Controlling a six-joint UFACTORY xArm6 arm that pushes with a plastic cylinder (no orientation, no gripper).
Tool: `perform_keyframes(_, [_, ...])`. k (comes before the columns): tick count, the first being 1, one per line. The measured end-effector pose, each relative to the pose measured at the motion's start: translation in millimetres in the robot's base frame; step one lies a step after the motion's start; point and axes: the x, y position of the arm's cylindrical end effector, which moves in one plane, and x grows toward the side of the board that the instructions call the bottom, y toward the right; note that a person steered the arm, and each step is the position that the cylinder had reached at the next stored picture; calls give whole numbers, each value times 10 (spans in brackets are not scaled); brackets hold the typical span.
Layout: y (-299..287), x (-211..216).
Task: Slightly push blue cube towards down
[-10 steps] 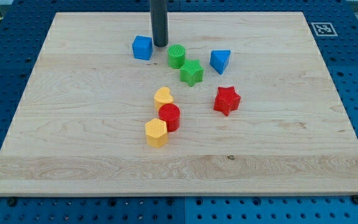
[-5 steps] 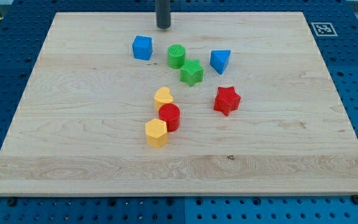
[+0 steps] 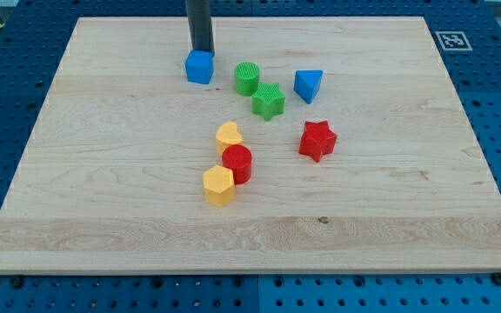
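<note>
- Since my tip (image 3: 201, 52) stands at the top edge of the blue cube (image 3: 199, 67), the cube lies directly below it, toward the view's bottom.
- As a bare rod, the end effector grips nothing.

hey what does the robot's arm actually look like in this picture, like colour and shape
Only the end of it shows: a straight, smooth, dark grey rod of round section coming in from the view's top. No claw, cables or markings are visible on it. My tip is the rod's plain lower end, cut flat, with no attachment.
</note>
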Motion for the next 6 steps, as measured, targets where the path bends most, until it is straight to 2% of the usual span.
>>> perform_keyframes(3, [0, 121])
perform_keyframes(6, [-179, 418])
